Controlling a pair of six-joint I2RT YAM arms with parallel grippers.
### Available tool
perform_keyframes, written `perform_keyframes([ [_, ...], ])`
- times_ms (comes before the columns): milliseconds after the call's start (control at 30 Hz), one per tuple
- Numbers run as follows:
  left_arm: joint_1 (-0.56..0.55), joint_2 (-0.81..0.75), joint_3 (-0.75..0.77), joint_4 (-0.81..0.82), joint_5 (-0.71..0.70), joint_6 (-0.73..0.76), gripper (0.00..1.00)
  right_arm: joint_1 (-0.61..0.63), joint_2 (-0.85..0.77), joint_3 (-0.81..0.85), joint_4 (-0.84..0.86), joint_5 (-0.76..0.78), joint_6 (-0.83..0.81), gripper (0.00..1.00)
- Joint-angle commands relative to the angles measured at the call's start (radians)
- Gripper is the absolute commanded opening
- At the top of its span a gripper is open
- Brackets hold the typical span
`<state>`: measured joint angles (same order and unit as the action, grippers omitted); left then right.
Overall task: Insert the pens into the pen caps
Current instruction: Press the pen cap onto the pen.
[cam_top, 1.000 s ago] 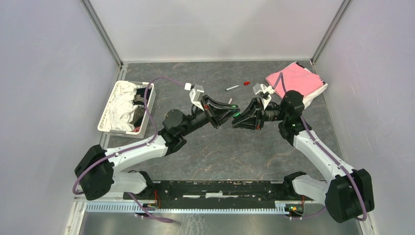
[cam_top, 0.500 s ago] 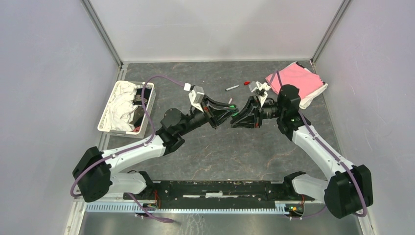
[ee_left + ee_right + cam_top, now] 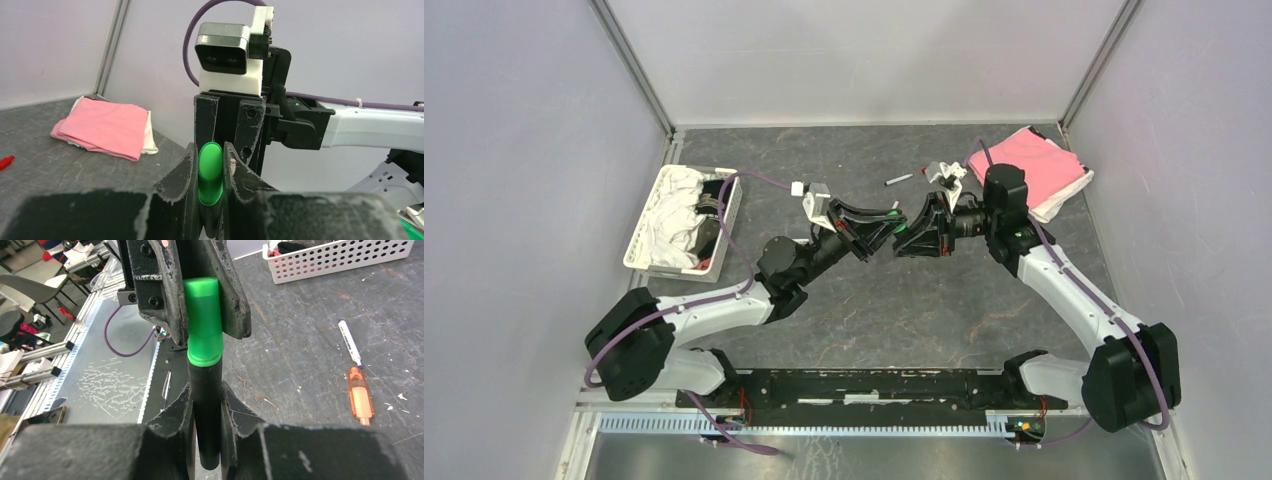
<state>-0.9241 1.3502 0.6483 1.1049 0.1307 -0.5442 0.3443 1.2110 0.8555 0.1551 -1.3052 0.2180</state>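
My two grippers meet nose to nose above the middle of the table. The left gripper [image 3: 886,222] [image 3: 210,150] is shut on the green pen cap [image 3: 210,167] [image 3: 202,320]. Facing it, the right gripper [image 3: 914,228] [image 3: 206,390] is shut on the chunky black marker barrel [image 3: 206,385]. That cap sits over the barrel's end, its rim flush around the black body. A thin white pen [image 3: 349,342] [image 3: 898,180] and an orange marker [image 3: 361,401] lie on the table. A small red cap [image 3: 5,162] lies further off.
A folded pink cloth [image 3: 1029,165] [image 3: 102,127] lies at the far right corner. A white basket [image 3: 682,218] [image 3: 340,257] with white fabric stands at the left. Grey walls close in three sides.
The right wrist has drifted slightly toward the far side and the left wrist toward the near side, while staying joined at the marker. Both grips are unchanged.
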Motion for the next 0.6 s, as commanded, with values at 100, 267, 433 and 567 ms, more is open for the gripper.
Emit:
perform_keyframes([
  [100,-0.148,0.095,-0.107,-0.456,0.411,0.078,0.02,0.025,0.01,0.2,0.085,0.208,-0.127,0.0],
  [267,-0.169,0.173,-0.119,-0.4,0.637,0.096,0.02,0.024,0.022,0.175,0.286,0.132,0.036,0.0],
  [433,-0.17,0.172,-0.129,-0.436,0.751,0.106,0.02,0.023,0.006,0.174,0.281,0.101,0.049,0.0],
  [567,-0.177,0.153,-0.121,-0.492,0.821,0.109,0.02,0.022,-0.006,0.184,0.228,0.08,0.006,0.0],
])
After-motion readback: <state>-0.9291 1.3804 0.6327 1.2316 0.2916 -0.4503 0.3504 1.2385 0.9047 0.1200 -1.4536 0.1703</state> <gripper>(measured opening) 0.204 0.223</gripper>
